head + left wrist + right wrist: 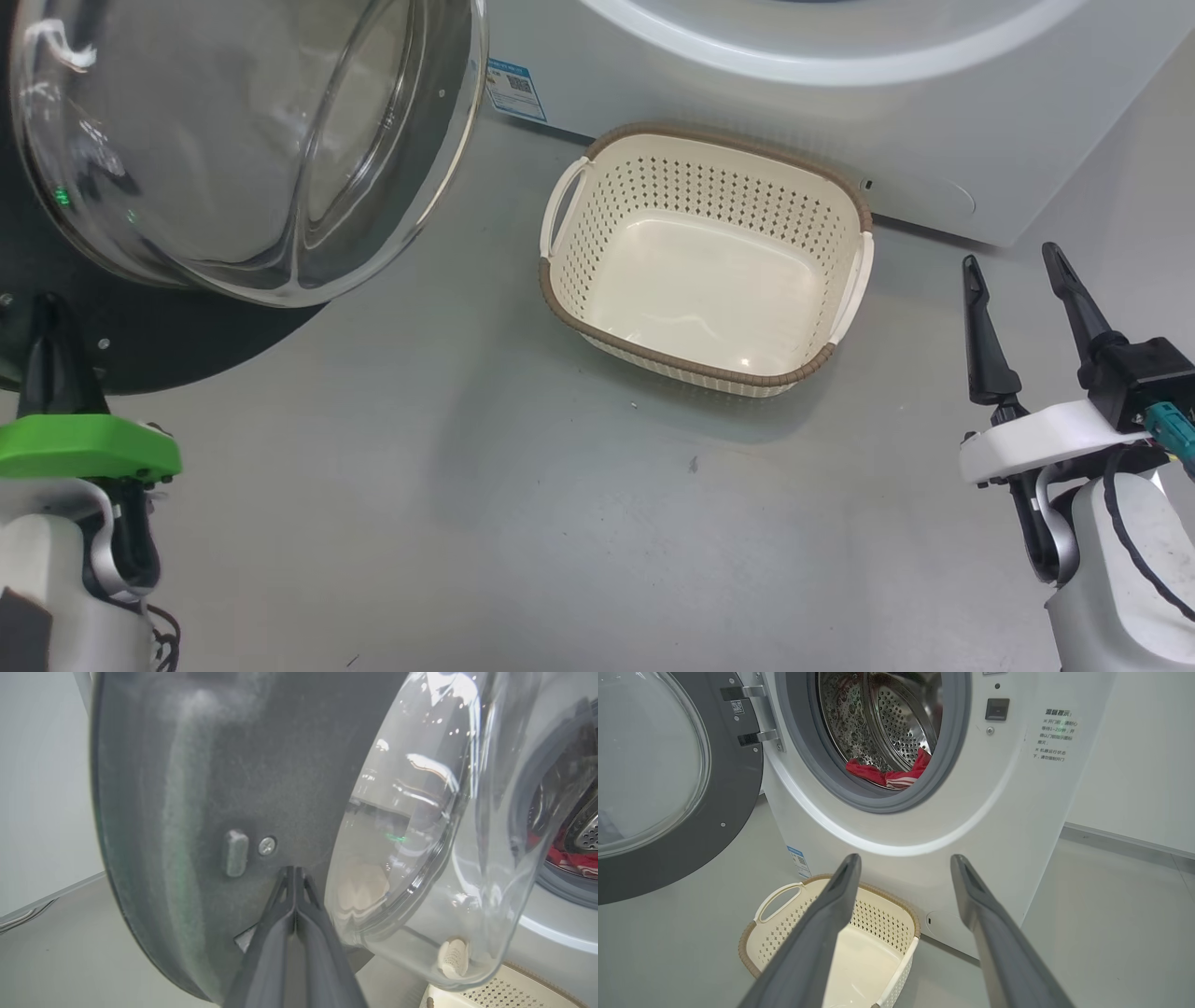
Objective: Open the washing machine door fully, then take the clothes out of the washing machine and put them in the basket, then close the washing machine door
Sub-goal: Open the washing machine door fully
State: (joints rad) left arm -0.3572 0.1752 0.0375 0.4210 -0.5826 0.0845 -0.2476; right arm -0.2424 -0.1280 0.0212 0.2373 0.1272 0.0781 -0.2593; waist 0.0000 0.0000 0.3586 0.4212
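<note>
L fingers (275, 933) tight together, empty, tips at washing machine door (210, 788); R fingers (817, 933) wide apart, empty, basket (759, 947) beyond.

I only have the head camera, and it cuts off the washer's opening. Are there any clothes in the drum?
Observer: Yes. The right wrist view shows red clothes lying low in the drum of the washing machine.
Operator: Is the left gripper touching the door?
Observer: In the left wrist view its shut tips appear to press the washing machine door's dark inner ring, beside a screw.
Operator: How far open is it?
Observer: The right wrist view shows it well clear of the opening, on two metal hinges.
</note>
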